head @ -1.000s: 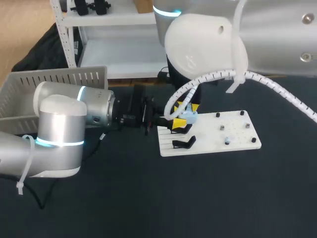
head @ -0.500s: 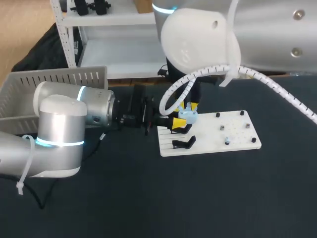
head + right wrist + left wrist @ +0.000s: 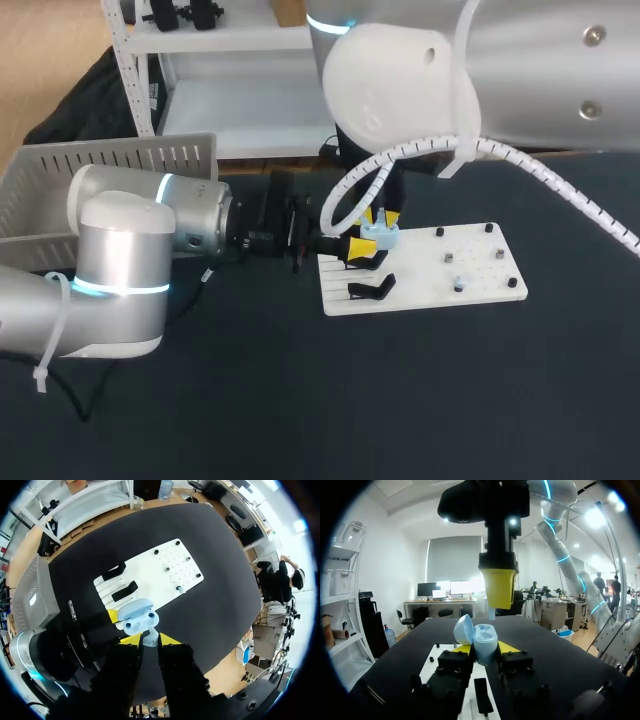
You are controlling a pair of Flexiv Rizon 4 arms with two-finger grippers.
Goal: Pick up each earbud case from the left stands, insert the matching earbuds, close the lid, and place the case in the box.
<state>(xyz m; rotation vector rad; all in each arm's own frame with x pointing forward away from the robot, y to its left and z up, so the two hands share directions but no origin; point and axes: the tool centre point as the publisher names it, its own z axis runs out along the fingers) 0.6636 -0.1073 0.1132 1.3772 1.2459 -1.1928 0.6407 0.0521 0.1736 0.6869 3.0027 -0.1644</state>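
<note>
A light blue earbud case (image 3: 379,236) hangs lid-open just above the white board's (image 3: 470,285) left part. My left gripper (image 3: 358,248) is shut on the case's body (image 3: 484,641), with the lid (image 3: 462,629) tipped back. Directly over it my right gripper (image 3: 382,214) points straight down, its yellow fingertips (image 3: 498,587) close above the open case (image 3: 137,616). This right gripper (image 3: 149,639) is shut on a pale blue earbud (image 3: 148,636), whose stem (image 3: 491,612) pokes out below the tips.
Two black stands (image 3: 125,591) lie on the board's (image 3: 150,572) left side, one in front of the case (image 3: 372,288). Small pegs (image 3: 458,285) stand on its right half. A grey basket (image 3: 60,180) sits at the table's far left.
My right arm's elbow has shifted a little to the left. Both grippers and the case have stayed almost where they were.
</note>
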